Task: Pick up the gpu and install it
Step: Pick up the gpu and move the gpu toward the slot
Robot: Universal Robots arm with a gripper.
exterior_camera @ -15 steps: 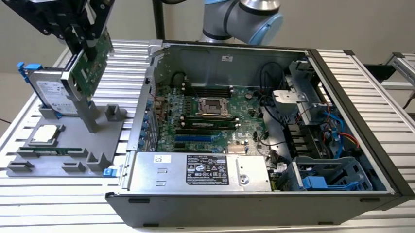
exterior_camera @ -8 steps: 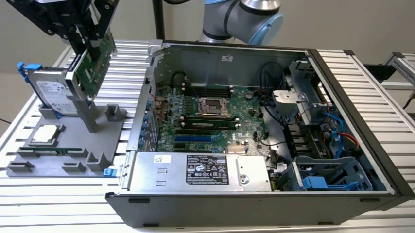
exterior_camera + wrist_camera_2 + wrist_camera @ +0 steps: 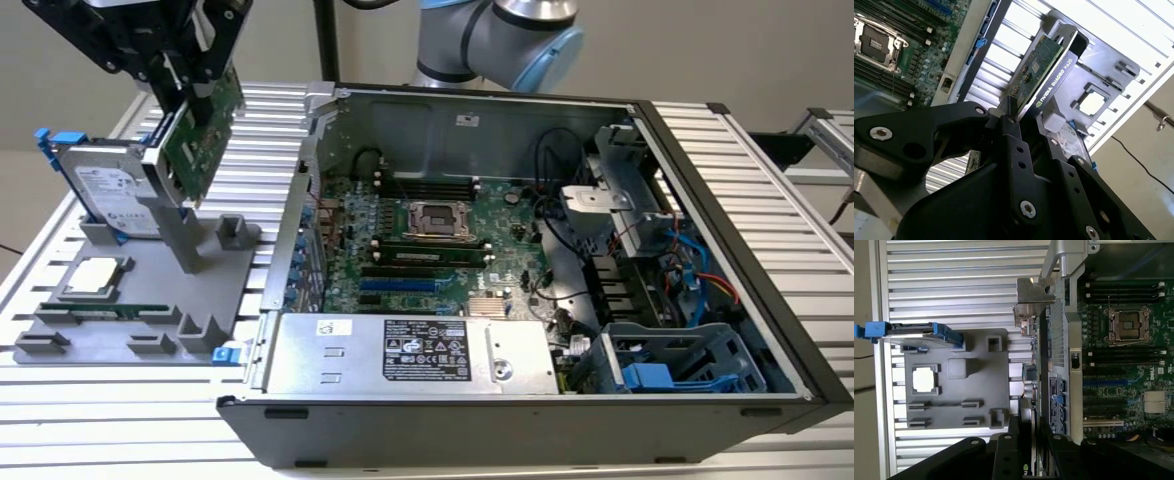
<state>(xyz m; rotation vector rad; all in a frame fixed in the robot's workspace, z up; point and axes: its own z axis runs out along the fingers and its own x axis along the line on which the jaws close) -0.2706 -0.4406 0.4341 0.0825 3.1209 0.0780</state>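
Hanging tilted at the exterior view's upper left, the gpu (image 3: 203, 125) shows as a green card. Its silver bracket (image 3: 163, 165) is at the end that faces the exterior view's back. The gripper (image 3: 187, 80) is clamped on it from above. In the second wrist view the black fingers (image 3: 1010, 112) press on both faces of the board, the green side one way and the black cooler (image 3: 1054, 87) the other.

The card's lower end sits right at the top of a tall post (image 3: 183, 235) on the grey fixture (image 3: 147, 335); I cannot tell whether they touch. Just beside the card, toward the exterior view's left, a silver hard drive (image 3: 104, 185) with blue rails stands upright in the same fixture. Nearer the camera a square processor chip (image 3: 91, 275) lies flat in a recess, with a thin memory stick (image 3: 107, 310) in front of it.

The fixture rests on a slatted metal table (image 3: 120, 420). To the exterior view's right of it stands the open computer case (image 3: 507, 435). The green motherboard (image 3: 427, 240) is exposed, and a power supply (image 3: 400, 350) lies along the near side. The card hangs outside the case, over the fixture. The arm (image 3: 501, 30) rises behind the case.
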